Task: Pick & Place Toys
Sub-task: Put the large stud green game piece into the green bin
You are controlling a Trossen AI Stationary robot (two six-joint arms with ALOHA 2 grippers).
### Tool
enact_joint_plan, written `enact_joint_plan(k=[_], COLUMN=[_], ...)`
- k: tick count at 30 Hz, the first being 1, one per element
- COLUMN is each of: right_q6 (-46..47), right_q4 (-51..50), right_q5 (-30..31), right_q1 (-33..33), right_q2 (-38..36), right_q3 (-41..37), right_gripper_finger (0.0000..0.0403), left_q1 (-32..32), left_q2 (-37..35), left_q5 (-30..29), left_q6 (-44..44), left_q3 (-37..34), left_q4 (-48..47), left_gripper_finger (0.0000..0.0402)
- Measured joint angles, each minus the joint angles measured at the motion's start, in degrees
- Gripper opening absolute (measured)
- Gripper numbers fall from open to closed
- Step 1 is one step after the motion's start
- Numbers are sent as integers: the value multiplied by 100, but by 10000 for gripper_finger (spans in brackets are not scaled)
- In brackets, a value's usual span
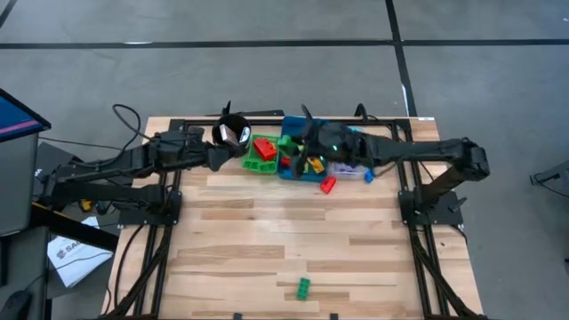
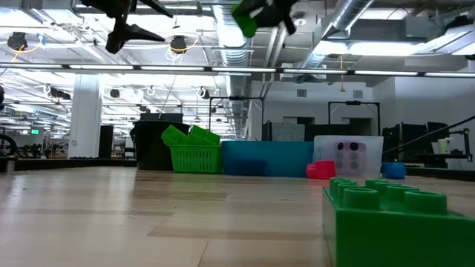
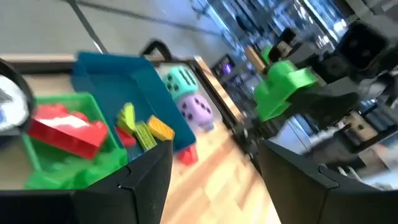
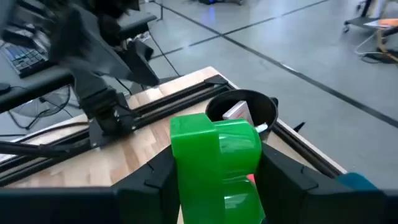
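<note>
My right gripper [image 4: 214,186] is shut on a green brick [image 4: 214,149], high above the blue tray [image 1: 298,147]. The brick also shows in the left wrist view [image 3: 283,87] and the low view [image 2: 246,21]. My left gripper [image 3: 214,180] is open and empty, raised beside the black cup [image 1: 233,132] and the green tray [image 1: 260,158]. A red brick [image 3: 65,127] lies in the green tray, and yellow and green bricks [image 3: 146,130] lie in the blue tray. The cyan die [image 3: 180,81] and purple die [image 3: 199,112] sit just right of the blue tray. My right gripper pinches the green brick between its two fingers, one finger [image 4: 152,180] on each of two opposite sides [image 4: 180,168]. The fingers come from the table's right side. The brick is lifted clear, high above the trays, its upper part standing out past the fingertips.
Loose on the table are a red brick [image 1: 328,185], a blue brick [image 1: 369,175] and, near the front edge, another green brick [image 1: 304,286] that is close to the low camera [image 2: 393,219]. The black cup [image 4: 245,112] holds a white card pack [image 4: 235,112].
</note>
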Motion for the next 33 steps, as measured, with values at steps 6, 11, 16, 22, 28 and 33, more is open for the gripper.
enact_joint_plan(k=[6,11,16,22,28,33], right_q6=[-110,28,-538,-1060,-1095,-1095], right_q4=[956,1615,1683,1408,1060,318], right_q5=[-1333,-2120,-2648,-2641,-2638,-2281], right_q1=[-856,-1112,-949,-589,-241,-33], right_q2=[564,872,853,857,904,903], right_q3=[-4,45,404,949,1090,1095], right_gripper_finger=[156,156,156,156,156,156], left_q1=[0,4,4,4,4,4], left_q2=[-42,16,61,174,434,549], left_q5=[-556,-622,-623,137,1005,1295], left_q6=[-255,-541,-1788,-3021,-3301,-3300], left_q3=[0,0,-2,2,2,2], left_q4=[93,138,167,388,1231,1488], left_gripper_finger=[231,231,231,231,231,231])
